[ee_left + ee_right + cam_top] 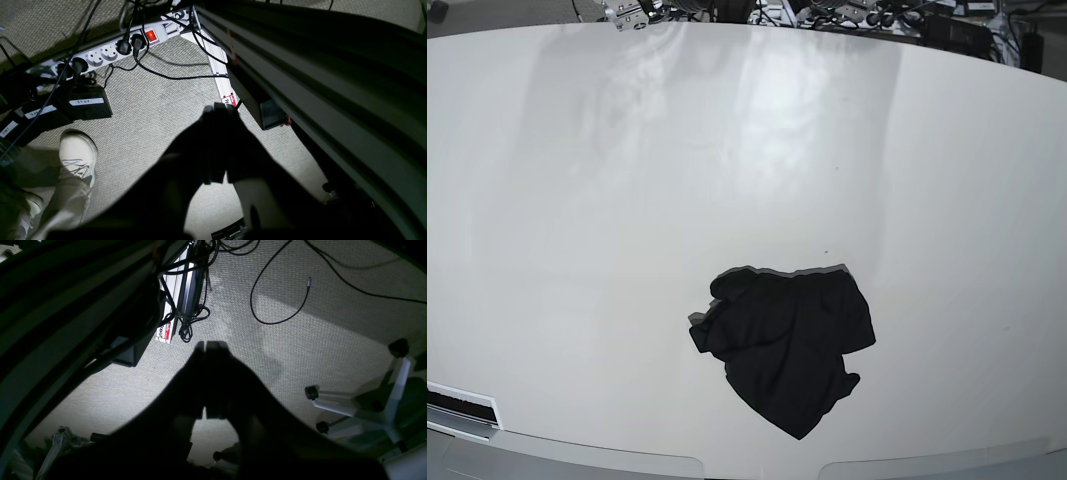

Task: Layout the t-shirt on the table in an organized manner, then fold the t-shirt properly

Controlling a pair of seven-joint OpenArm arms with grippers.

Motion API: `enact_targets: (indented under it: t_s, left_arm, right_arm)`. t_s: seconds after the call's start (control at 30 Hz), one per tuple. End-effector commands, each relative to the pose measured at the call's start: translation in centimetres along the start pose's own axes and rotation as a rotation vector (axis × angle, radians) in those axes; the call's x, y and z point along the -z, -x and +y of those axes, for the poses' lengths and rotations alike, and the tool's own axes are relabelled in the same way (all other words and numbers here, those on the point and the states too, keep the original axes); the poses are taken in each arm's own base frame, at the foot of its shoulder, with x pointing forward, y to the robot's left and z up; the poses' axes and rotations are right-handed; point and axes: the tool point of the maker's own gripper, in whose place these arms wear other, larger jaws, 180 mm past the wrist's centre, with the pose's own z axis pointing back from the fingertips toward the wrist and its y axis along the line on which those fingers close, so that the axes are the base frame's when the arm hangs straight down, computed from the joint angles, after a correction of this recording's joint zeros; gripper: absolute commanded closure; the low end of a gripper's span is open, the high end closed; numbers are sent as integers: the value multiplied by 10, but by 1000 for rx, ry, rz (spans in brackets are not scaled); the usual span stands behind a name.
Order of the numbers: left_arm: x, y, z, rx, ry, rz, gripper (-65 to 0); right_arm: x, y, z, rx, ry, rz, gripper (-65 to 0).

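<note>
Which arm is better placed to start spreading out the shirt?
Marginally the right: the t-shirt lies crumpled right of the table's centre in the base view, the right arm's side. Both arms hang below the table.

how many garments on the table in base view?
1. A crumpled black t-shirt lies on the white table, near its front edge, slightly right of centre. Nothing else sits on the tabletop; a smaller item under it can't be excluded.

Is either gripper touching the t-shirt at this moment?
Apart. The base view shows the t-shirt crumpled alone on the table, no arm near it. Both wrist views show shut grippers, left and right, over carpet.
</note>
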Motion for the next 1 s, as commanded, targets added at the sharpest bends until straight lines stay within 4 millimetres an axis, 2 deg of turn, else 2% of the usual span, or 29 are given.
enact_targets:
  t_s: [0.0, 0.7, 0.83, 0.97]
  left_arm:
    - [0, -4, -6, -4, 15, -14, 0]
    - [0, -3, -6, -3, 14, -8, 0]
    - [-2, 26, -5, 53, 8, 148, 0]
    - [-10, 62, -24, 90, 54, 292, 0]
  right_arm:
    - [-7, -34, -12, -21, 17, -60, 0]
    - [-7, -33, -11, -21, 16, -59, 0]
    - [-7, -6, -6, -34, -14, 80, 0]
    - [-8, 32, 6, -55, -63, 198, 0]
